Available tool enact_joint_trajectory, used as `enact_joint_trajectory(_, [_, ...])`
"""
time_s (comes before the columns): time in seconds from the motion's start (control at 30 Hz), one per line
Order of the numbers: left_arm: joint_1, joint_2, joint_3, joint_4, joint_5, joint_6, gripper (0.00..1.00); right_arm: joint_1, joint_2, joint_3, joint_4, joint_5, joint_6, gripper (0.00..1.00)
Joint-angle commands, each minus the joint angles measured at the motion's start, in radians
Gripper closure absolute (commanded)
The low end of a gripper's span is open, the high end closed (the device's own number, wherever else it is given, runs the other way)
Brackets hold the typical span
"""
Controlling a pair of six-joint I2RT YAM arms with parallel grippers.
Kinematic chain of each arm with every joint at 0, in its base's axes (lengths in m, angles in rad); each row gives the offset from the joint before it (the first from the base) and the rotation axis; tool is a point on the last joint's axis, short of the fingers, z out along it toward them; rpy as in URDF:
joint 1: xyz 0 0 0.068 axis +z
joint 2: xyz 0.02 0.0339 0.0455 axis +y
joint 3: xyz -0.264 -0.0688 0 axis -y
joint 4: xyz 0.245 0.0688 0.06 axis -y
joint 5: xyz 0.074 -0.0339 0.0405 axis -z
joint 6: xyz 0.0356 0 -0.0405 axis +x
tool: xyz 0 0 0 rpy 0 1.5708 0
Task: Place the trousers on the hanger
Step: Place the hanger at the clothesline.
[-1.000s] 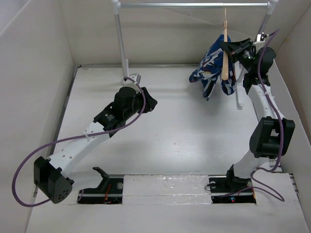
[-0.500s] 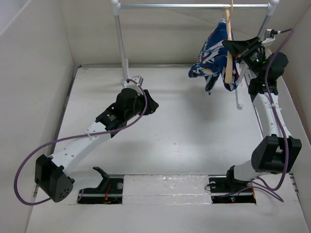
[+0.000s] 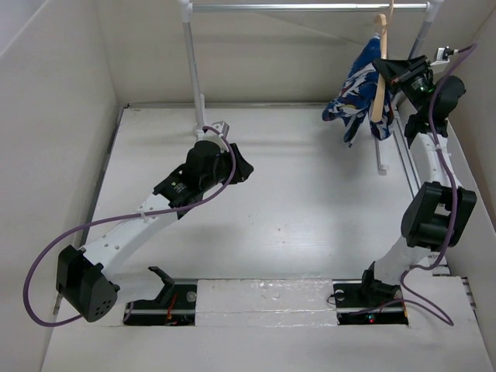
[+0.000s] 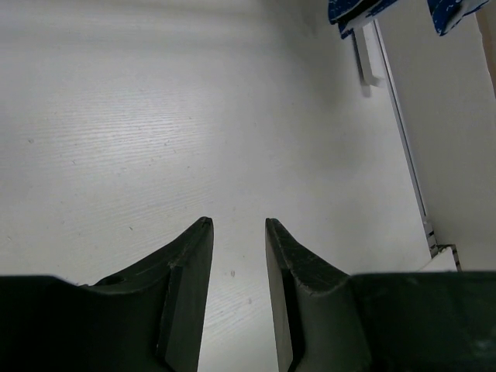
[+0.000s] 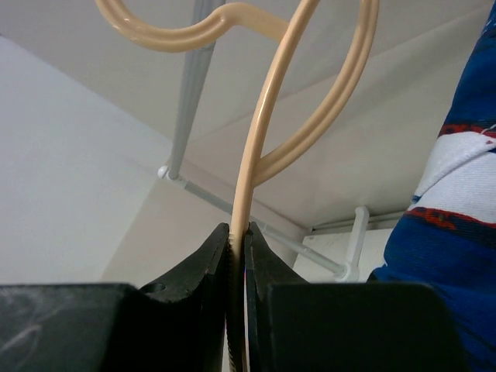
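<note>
The hanger (image 3: 378, 77) is held up in the far right corner, just under the rail (image 3: 310, 8). In the overhead view it is seen edge-on: its long axis runs nearly upright, leaning slightly, with the hook at the top next to the rail and the lower end pointing down toward the table (image 3: 294, 201). Whether the hook touches the rail cannot be told. The trousers (image 3: 358, 85) are draped over the hanger and hang bunched on its left side, their length falling downward, clear of the table. The hanger's thin stem (image 5: 263, 116) is pinched between the closed jaws of the right gripper (image 5: 239, 232), with the hook's curl seen above the fingers and the trousers (image 5: 457, 232) at the right edge of the wrist view. In the overhead view the right gripper (image 3: 390, 71) is set against the hanger from the right. The left gripper (image 3: 236, 164) is held low over the middle of the table, its jaws parted with nothing between them (image 4: 235, 225); only a scrap of the trousers (image 4: 349, 8) is caught at the top of that view. Compared with a second ago, the hanger and trousers have been carried higher and further right, closer to the rail's right end, and the right arm is stretched further back. The left arm has not moved.
</note>
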Motion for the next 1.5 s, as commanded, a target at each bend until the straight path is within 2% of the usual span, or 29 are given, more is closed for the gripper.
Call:
enact_joint_trajectory(0.0, [0.002, -0.025, -0.005, 0.016, -0.007, 0.011, 0.70, -0.036, -0.010, 0.125, 0.257, 0.068, 0.005, 1.00])
enact_joint_trajectory(0.37, [0.002, -0.006, 0.001, 0.025, -0.016, -0.004, 0.68, -0.103, 0.078, 0.153, 0.230, 0.083, 0.024, 1.00])
enact_joint_trajectory(0.6, [0.002, 0.000, 0.009, 0.036, -0.010, -0.017, 0.68, -0.103, 0.081, 0.121, 0.234, 0.075, 0.048, 1.00])
enact_joint_trajectory(0.73, [0.002, 0.000, 0.012, 0.036, -0.005, -0.026, 0.68, -0.094, 0.031, 0.181, 0.171, 0.068, 0.014, 1.00])
enact_joint_trajectory(0.83, [0.002, 0.006, 0.010, 0.040, -0.001, -0.034, 0.68, -0.083, -0.019, 0.181, 0.104, 0.095, -0.002, 1.00])
enact_joint_trajectory(1.17, [0.002, 0.018, 0.015, 0.046, 0.042, -0.047, 0.68, 0.010, -0.094, 0.153, 0.066, 0.241, 0.050, 1.00])
enact_joint_trajectory(1.23, [0.002, 0.011, 0.012, 0.043, 0.042, -0.046, 0.68, 0.021, -0.111, 0.165, 0.007, 0.269, 0.021, 1.00])
enact_joint_trajectory(1.33, [0.002, 0.003, 0.013, 0.031, 0.042, -0.038, 0.68, 0.021, -0.080, 0.211, 0.009, 0.299, 0.042, 1.00])
enact_joint_trajectory(1.47, [0.002, -0.002, 0.021, 0.022, 0.042, -0.031, 0.67, 0.039, -0.025, 0.340, -0.149, 0.345, 0.002, 1.00])
